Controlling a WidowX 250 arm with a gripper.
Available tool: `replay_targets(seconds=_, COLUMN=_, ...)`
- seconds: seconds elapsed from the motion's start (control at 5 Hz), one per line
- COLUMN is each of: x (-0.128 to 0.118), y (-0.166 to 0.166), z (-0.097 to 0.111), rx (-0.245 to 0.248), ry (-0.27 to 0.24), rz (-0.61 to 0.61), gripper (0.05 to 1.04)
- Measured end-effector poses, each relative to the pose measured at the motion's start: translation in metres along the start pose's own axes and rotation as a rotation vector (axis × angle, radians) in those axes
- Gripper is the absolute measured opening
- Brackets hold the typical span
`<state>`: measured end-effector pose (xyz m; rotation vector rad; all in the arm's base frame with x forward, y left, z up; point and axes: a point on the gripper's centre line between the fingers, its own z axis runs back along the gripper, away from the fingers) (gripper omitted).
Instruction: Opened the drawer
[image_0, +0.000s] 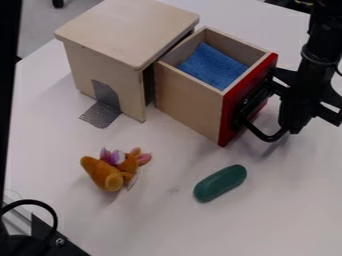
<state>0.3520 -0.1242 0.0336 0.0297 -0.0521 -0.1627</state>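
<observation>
The wooden drawer (187, 100) stands well out from its pale wooden cabinet (117, 37), with its open top showing. A blue cloth (214, 66) lies inside it. Its red front (229, 116) faces right and carries a black handle (252, 103) with a curved bar. At the right of the view, the black gripper (292, 124) hangs low beside this handle, close against the bar's right end. Whether it holds the bar cannot be made out.
An orange plush toy (107, 173) lies on the white table (167, 227) in front of the cabinet. A green oblong object (220, 183) rests below the drawer front. Silver tape (102, 113) runs from the cabinet's side onto the table. Black equipment (41, 245) occupies the lower left corner.
</observation>
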Motion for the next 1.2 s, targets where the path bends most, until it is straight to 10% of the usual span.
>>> replay_targets(seconds=0.4, x=0.001, y=-0.001, z=0.001, rx=-0.031, ry=0.003, rz=0.067, gripper=0.145)
replay_targets(seconds=1.0, x=0.003, y=-0.003, z=0.04, rx=-0.07, ry=-0.087, rz=0.205, gripper=0.945)
replay_targets(seconds=1.2, x=-0.001, y=0.0, z=0.06, rx=-0.071, ry=-0.122, rz=0.215, gripper=1.0)
